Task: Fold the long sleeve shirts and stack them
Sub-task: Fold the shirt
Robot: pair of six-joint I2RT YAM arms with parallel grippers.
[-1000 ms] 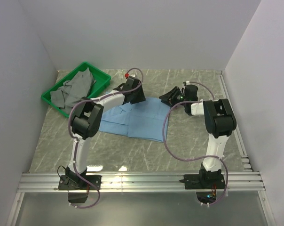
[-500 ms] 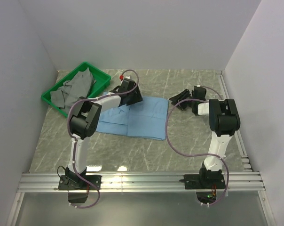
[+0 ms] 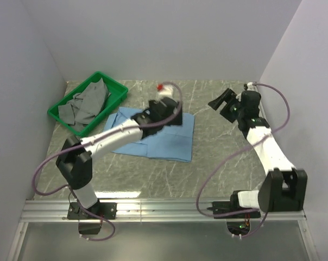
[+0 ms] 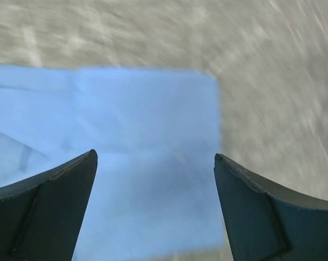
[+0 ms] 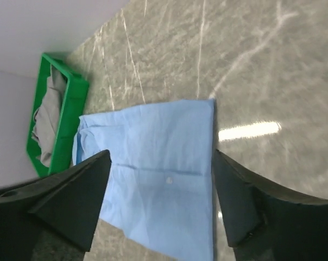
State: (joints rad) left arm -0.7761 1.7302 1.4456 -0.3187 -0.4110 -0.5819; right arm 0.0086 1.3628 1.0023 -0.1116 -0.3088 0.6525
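Light blue shirt (image 3: pixel 172 142): partly folded, flat on table (image 3: pixel 224 157), near green bin (image 3: pixel 116 83). Left gripper (image 3: pixel 175 117) spread, empty, over its right end; right gripper (image 3: pixel 219 99) spread, empty, well apart. Next fold: pinch corners evenly, keep edges square.

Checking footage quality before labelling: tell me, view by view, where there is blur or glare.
Top external: sharp, with a glare patch on the table near the rail. Left wrist: blur smears the table and softens the light blue shirt. Right wrist: sharp, with a bright light reflection on the table beside the shirt.
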